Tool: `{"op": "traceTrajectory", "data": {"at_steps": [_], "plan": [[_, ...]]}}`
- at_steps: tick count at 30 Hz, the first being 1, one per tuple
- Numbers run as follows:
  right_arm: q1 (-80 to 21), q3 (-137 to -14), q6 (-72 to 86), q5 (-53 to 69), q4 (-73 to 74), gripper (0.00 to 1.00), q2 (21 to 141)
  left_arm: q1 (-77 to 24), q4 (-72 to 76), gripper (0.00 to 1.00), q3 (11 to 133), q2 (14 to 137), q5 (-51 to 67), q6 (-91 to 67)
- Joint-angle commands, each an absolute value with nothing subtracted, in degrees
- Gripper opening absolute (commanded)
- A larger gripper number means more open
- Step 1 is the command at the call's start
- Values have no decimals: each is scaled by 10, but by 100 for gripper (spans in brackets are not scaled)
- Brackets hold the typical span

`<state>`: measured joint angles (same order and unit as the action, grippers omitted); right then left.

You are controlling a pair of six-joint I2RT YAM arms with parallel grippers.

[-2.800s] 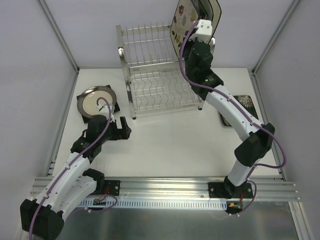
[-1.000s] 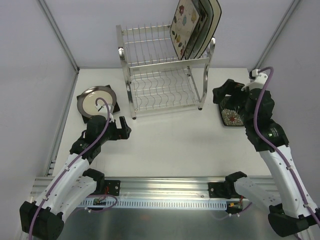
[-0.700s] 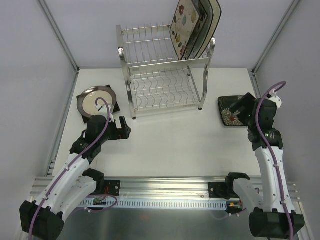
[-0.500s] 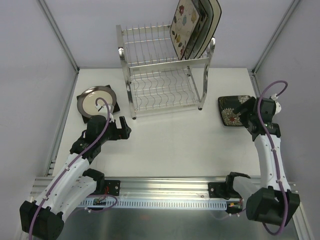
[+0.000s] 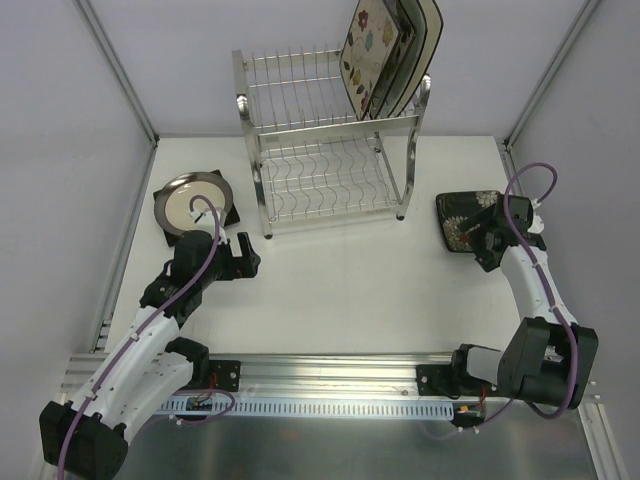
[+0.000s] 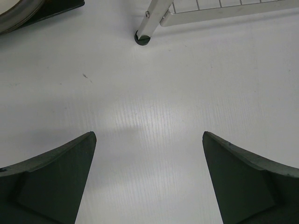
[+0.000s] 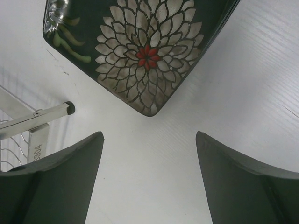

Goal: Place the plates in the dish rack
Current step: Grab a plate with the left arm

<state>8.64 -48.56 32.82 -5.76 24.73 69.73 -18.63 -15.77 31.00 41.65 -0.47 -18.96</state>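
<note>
Right claw (image 7: 148, 140), jaws apart, hovers near the dark flowered plate (image 7: 145, 51), which lies flat on the desk (image 7: 243, 84) right of the rack (image 5: 330, 127). Straddle its near corner rim squarely before closing. Left claw (image 6: 148, 140) idle, jaws apart.

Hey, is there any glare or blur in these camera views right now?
Left wrist view: soft glare patch on the white table. Right wrist view: the dark flowered plate is sharp, with a highlight at one corner. Top external view: evenly lit, the chrome dish rack glints.
</note>
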Motion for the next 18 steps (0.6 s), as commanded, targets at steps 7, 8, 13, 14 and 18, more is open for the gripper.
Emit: {"op": "traceTrajectory", "data": {"at_steps": [7,8,13,14,18], "plan": [[88,-489,351,-58,221,82,739,-176,-162,99,328,434,-23,-200],[87,-489,352,-54,221,82,742,-176,-162,99,328,434,-24,-200],[78,-481,346,-51,213,82,742,-166,-164,99,326,437,-31,-222],[76,-478,343,-51,213,82,742,-162,-164,99,325,442,-28,-228],[66,-477,335,-40,207,82,740,-128,-167,99,327,468,-13,-264]]}}
